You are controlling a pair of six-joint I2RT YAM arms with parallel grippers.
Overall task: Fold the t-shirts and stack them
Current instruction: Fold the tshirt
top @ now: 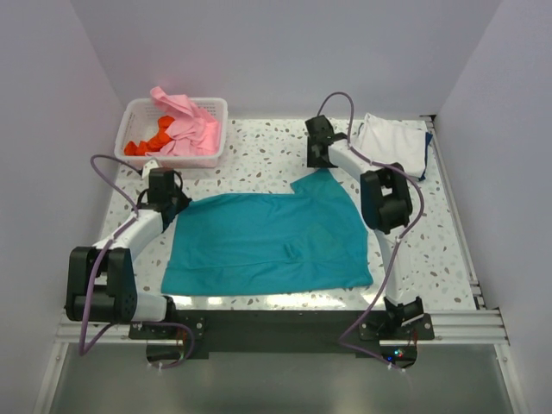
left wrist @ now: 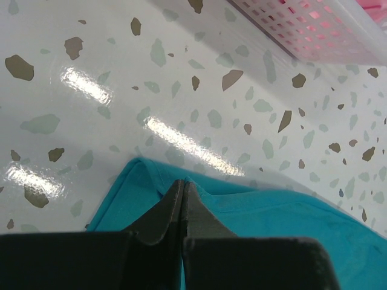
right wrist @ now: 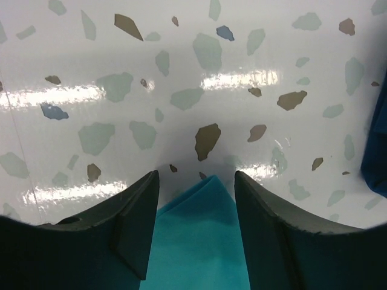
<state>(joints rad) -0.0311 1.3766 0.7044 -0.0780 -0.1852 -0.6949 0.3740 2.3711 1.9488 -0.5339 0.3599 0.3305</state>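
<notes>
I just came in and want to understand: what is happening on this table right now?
Two robot arms are working on a teal t-shirt spread flat on the speckled table. The left gripper is shut on its far left corner. The right gripper is open, the far right corner between its jaws, not yet gripped. A pink shirt and an orange-red shirt lie in the white basket at the far left; a white shirt and a dark blue shirt lie together at the far right.
</notes>
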